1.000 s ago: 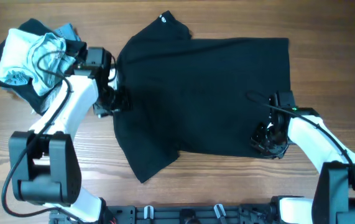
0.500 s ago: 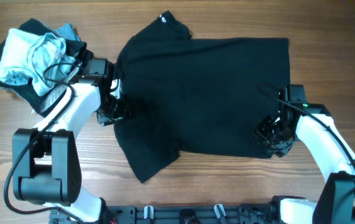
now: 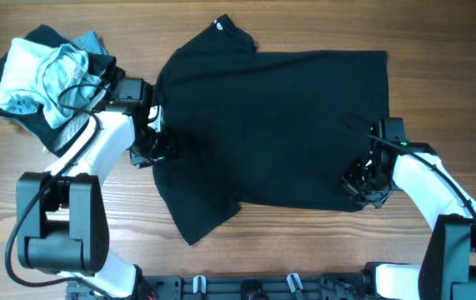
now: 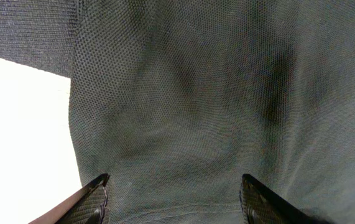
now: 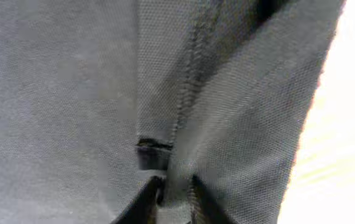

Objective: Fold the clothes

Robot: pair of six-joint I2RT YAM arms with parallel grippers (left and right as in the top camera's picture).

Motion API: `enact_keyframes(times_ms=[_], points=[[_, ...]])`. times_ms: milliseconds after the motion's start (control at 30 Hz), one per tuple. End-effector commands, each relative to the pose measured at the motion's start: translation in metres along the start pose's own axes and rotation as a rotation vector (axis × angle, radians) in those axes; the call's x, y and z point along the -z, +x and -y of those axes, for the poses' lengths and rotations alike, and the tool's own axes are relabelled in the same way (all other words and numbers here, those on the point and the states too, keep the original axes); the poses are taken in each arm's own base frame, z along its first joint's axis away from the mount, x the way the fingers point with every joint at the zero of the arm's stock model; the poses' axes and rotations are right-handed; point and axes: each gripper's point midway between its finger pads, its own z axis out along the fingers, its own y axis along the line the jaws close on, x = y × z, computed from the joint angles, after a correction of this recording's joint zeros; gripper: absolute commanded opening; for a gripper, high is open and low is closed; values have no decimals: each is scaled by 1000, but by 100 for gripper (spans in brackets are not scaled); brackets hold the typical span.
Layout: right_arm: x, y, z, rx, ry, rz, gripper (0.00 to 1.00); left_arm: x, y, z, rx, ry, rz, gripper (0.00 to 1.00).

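From overhead, the black T-shirt point(image 3: 271, 125) lies spread flat across the middle of the wooden table point(image 3: 304, 242), with a small white tag point(image 3: 218, 23) showing at its far edge. A pile of other garments point(image 3: 37, 75), pale and dark, sits well apart at the table's far left corner. The left gripper point(image 3: 152, 148) is at the shirt's left edge and the right gripper point(image 3: 358, 187) at its near right corner, but this view cannot show how either pair of fingers stands. The left wrist camera supplies that for its side. Its two dark fingertips point(image 4: 96, 196) are spread wide apart, with a broad stretch of knit fabric lying between them and nothing gripped; the shirt's edge and bright tabletop show on the left. The right wrist camera shows its fingers point(image 5: 145, 202) drawn almost together, pinching a raised fold of the shirt next to a stitched hem, with bright table along the right.
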Motion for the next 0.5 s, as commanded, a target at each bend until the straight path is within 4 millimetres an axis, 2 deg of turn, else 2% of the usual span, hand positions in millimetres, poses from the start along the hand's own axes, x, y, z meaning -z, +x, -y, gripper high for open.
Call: enact_keyframes(times_ms=[0,133,200,400,433,467], points=[[8,-5,6,-65,1,-12,4,-5,4,1,5,10,-19,65],[31,-21,24,-159,12,24,5,-5,4,1,4,10,-19,65],[41,-31,36,-232,-8,50,9,-5,4,1,4,10,-19,65],[49,-35,72,-408,-6,32,7,-5,4,-4,-2,-19,-18,65],[49,-35,76,-427,-4,26,10,-5,4,-5,-2,-22,-19,66],[50,-35,83,-453,7,26,18,-4,5,-5,-1,-24,-21,68]])
